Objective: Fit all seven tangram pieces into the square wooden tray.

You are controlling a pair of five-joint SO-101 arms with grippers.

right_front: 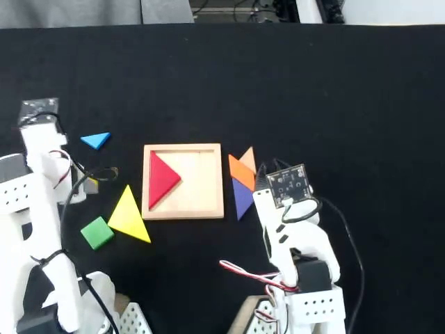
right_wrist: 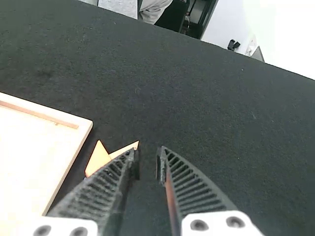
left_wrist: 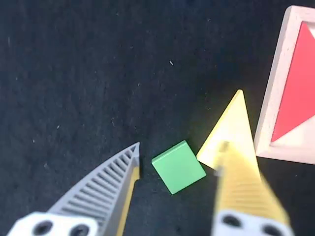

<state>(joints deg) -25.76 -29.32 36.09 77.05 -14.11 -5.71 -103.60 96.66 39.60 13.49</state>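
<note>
The square wooden tray (right_front: pixel 217 182) lies mid-table with a red triangle (right_front: pixel 163 179) in its left half. To its left are a yellow triangle (right_front: pixel 129 216), a green square (right_front: pixel 96 232) and a small blue triangle (right_front: pixel 95 140). Orange pieces (right_front: pixel 242 170) and a dark blue piece (right_front: pixel 243 198) lie along the tray's right side. My left gripper (left_wrist: pixel 179 162) hangs open over the green square (left_wrist: pixel 178 166), beside the yellow triangle (left_wrist: pixel 231 130). My right gripper (right_wrist: pixel 146 160) hovers by the orange pieces (right_wrist: pixel 101 156), open by a narrow gap, holding nothing.
Black cloth covers the table. The right arm's wrist camera board (right_front: pixel 288 184) stands just right of the orange and blue pieces. The left arm's body (right_front: pixel 38 209) rises along the left edge. The farthest third of the table holds no objects.
</note>
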